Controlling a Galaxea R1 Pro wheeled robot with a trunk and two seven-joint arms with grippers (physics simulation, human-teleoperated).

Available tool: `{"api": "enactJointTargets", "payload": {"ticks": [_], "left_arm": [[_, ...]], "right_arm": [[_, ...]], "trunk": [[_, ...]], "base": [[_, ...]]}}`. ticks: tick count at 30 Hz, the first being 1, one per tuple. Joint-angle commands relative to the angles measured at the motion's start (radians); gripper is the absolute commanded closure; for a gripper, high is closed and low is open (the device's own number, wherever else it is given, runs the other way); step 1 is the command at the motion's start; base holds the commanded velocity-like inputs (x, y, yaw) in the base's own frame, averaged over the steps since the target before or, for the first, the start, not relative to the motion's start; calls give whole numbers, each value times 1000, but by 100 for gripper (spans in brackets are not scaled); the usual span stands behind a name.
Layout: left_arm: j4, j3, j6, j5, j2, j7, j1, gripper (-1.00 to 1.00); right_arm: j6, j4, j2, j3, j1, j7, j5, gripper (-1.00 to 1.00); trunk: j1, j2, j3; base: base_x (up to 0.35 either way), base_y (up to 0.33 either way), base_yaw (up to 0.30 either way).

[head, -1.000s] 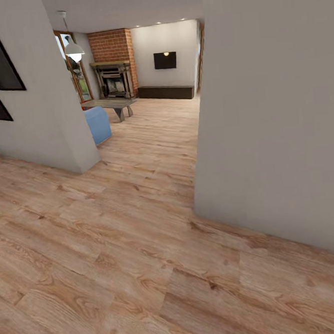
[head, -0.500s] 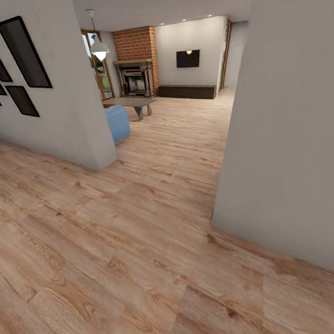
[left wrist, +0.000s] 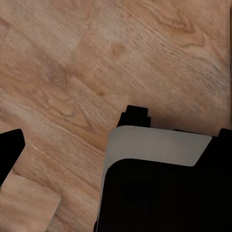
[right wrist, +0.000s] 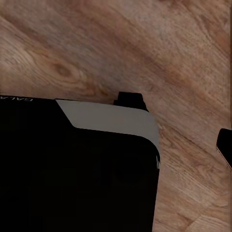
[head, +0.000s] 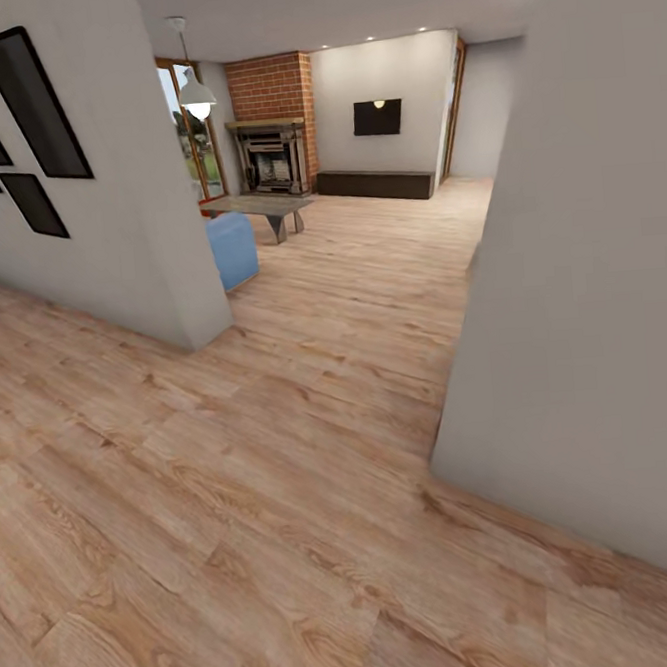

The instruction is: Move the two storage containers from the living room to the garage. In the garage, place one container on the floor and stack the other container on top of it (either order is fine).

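Head view looks down a passage of light wood-plank floor point(head: 283, 458) toward the living room point(head: 361, 171), with a red brick fireplace point(head: 275, 127) as the landmark at the far end. A dark firebox with a wood mantel sits in the lower part of that brick fireplace. Just beside the fireplace, toward the robot's left, stand wood-framed glass doors point(head: 185, 134), and a white dome pendant lamp point(head: 195, 96) hangs in front of them. On the other side of the fireplace a small black wall-mounted screen point(head: 377, 117) hangs on a pale wall above a long low dark cabinet point(head: 375, 183). Nearer the camera than the fireplace stands a low grey-brown coffee table point(head: 263, 207), and nearer still the end of a blue upholstered sofa point(head: 233, 249) pokes out from behind a pale grey wall point(head: 112, 190) carrying several black rectangular picture frames point(head: 30, 107). A second plain grey wall point(head: 590, 283) closes the passage on the robot's right. No orange-red storage container can be made out here.

Left wrist view shows wood planks and a black-and-grey part of the robot's body point(left wrist: 159, 183); whether the left tool is released or clenched cannot be told. Right wrist view shows the same kind of planks and dark body panel point(right wrist: 77, 164); the right tool's state cannot be told either.
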State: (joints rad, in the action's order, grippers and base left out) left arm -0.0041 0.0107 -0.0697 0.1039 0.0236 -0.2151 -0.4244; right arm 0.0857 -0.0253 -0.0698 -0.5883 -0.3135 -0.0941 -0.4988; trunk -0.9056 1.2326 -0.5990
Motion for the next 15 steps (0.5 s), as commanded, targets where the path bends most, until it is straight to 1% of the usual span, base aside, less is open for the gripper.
{"api": "enactJointTargets", "payload": {"ticks": [1, 9, 12, 15], "left_arm": [[0, 0, -2, 10, 0, -3, 0, -100], [0, 0, -2, 10, 0, -3, 0, -100], [0, 0, -2, 10, 0, -3, 0, -100], [0, 0, -2, 10, 0, -3, 0, -100]], "right_arm": [[5, -3, -1, -8, -1, -1, -9, -100], [4, -3, -1, -8, -1, -1, -9, -100], [4, -2, -1, -8, -1, -1, -9, -100], [5, -3, -1, -8, -1, -1, -9, -100]], "trunk": [[-1, 0, -1], [-1, 0, -1], [-1, 0, -1], [-1, 0, -1]], "base": [[322, 0, 0], [322, 0, 6], [322, 0, 163], [322, 0, 259]]}}
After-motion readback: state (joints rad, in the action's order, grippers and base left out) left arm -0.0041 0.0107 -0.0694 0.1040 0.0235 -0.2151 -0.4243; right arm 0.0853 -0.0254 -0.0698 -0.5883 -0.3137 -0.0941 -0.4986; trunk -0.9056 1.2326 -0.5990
